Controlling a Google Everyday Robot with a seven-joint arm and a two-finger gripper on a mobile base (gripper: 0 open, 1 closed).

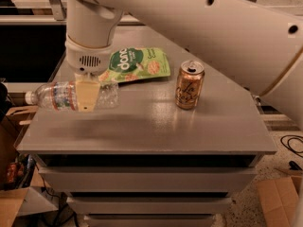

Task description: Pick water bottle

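Observation:
The water bottle (pixel 57 96) is clear ribbed plastic with a white cap pointing left. It lies sideways in the air above the left edge of the grey table (pixel 156 126). My gripper (pixel 87 97) hangs from the white arm at the left and is shut on the bottle's middle. Its pale yellow finger (pixel 86 95) covers the bottle's midsection. The bottle is off the tabletop and casts a shadow below it.
An orange-gold drink can (pixel 189 84) stands upright at centre right of the table. A green snack bag (pixel 135 65) lies flat behind the gripper. My large white arm (pixel 213 27) spans the upper right. Cardboard boxes (pixel 21 200) sit on the floor at left.

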